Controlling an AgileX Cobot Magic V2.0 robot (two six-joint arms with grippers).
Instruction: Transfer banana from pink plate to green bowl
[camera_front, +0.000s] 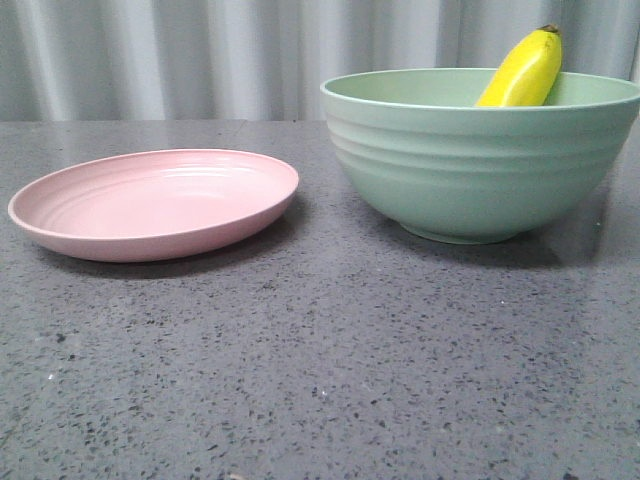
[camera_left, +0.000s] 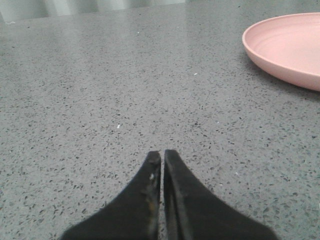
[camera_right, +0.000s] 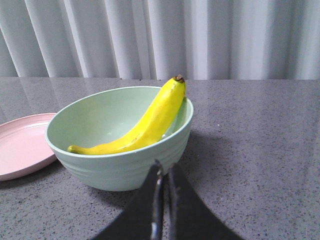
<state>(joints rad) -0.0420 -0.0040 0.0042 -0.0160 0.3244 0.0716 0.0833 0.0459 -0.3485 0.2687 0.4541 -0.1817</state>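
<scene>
The yellow banana (camera_front: 525, 70) lies inside the green bowl (camera_front: 480, 150), its dark tip sticking up over the far rim; the right wrist view shows the banana (camera_right: 145, 125) resting along the inside of the bowl (camera_right: 120, 165). The pink plate (camera_front: 155, 203) is empty, left of the bowl; its edge shows in the left wrist view (camera_left: 285, 47) and the right wrist view (camera_right: 22, 147). My left gripper (camera_left: 162, 154) is shut and empty, low over bare table away from the plate. My right gripper (camera_right: 164, 167) is shut and empty, close to the bowl's outer wall. Neither gripper shows in the front view.
A grey speckled tabletop (camera_front: 320, 370) runs under everything. A pale pleated curtain (camera_front: 200, 50) hangs behind the table's far edge.
</scene>
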